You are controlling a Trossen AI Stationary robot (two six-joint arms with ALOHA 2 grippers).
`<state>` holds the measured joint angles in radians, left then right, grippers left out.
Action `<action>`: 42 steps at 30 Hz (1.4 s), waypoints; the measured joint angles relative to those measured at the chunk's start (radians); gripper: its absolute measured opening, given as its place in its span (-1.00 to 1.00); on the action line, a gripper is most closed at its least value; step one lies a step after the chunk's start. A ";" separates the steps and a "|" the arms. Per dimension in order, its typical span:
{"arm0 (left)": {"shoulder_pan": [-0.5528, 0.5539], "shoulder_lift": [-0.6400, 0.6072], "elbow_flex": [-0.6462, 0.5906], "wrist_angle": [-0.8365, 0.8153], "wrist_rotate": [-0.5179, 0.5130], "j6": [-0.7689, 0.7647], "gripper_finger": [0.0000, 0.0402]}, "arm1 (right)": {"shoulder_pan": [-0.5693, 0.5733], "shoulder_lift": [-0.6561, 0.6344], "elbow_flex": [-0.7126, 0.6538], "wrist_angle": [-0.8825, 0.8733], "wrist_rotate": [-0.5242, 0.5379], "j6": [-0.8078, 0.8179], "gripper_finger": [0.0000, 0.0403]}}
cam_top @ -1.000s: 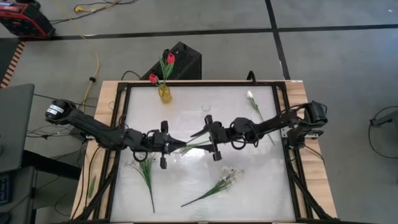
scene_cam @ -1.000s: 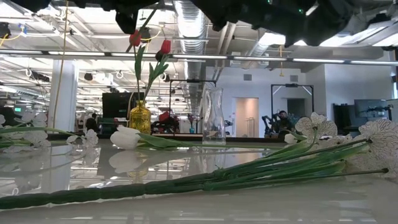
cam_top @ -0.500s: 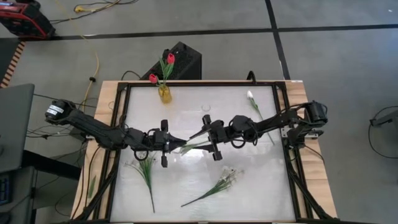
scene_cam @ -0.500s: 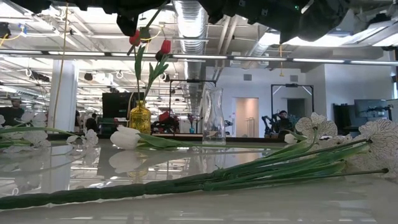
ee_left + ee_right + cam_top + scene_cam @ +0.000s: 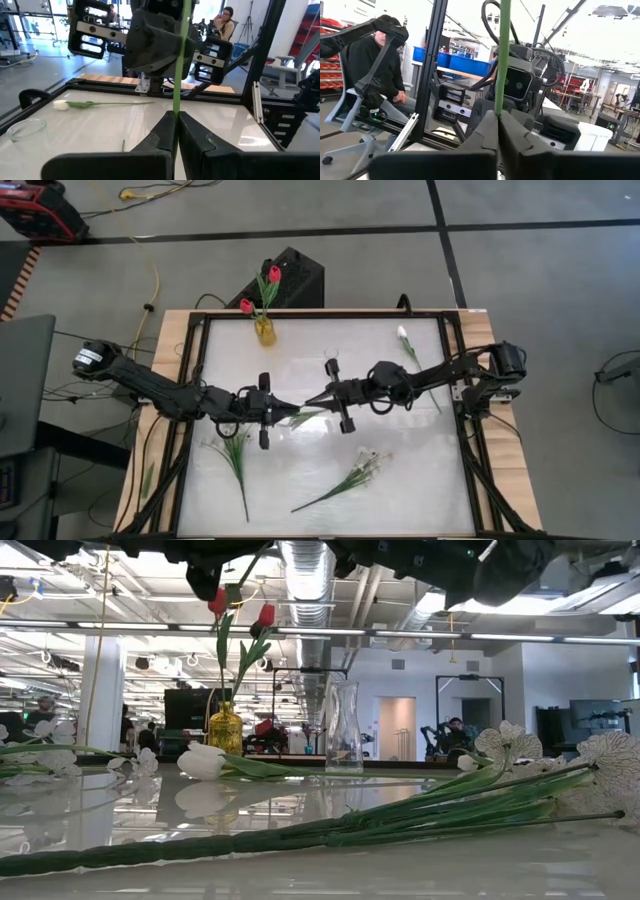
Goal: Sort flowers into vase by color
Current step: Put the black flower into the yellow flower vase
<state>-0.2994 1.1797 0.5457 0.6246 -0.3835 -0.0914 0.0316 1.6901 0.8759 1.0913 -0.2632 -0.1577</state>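
Glossy white bench (image 5: 320, 470) lies under both arms at mid-height. Left hand (image 5: 292, 412) and right hand (image 5: 312, 398), tip to tip, each pinch one green stem (image 5: 177, 75). Pulling apart could bend it; early release drops it far from the yellow vase (image 5: 264, 330).

A robotics lab or workshop was suggested: exposed ceiling ducts (image 5: 300, 580) and strip lights were seen over an open hall, blue bins (image 5: 465, 64) and red shelving (image 5: 310, 35) stood behind, and people (image 5: 375, 60) sat at what were probably other workstations.
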 joint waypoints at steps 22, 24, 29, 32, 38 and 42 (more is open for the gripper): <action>0.022 0.051 0.000 -0.089 0.023 -0.054 -0.07 | 0.013 -0.001 0.012 -0.222 0.001 0.080 -0.91; 0.039 0.106 0.010 -0.043 0.054 -0.053 -0.07 | 0.011 -0.001 0.022 -0.231 0.001 0.082 -0.91; 0.046 0.171 0.055 -0.031 0.099 0.005 -0.09 | 0.012 -0.001 0.046 -0.303 0.002 0.081 -0.91; 0.046 0.163 0.064 -0.063 0.100 0.010 -0.10 | 0.010 -0.001 0.049 -0.334 0.003 0.081 -0.91; 0.046 0.145 0.068 -0.083 0.102 0.017 -0.10 | -0.002 0.000 0.049 -0.363 0.003 0.081 -0.91; 0.046 0.143 0.068 -0.097 0.101 0.014 -0.10 | -0.002 -0.001 0.049 -0.372 0.003 0.080 -0.91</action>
<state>-0.2531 1.3224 0.6132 0.5274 -0.2825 -0.0777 0.0292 1.6894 0.9249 0.7189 -0.2604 -0.0776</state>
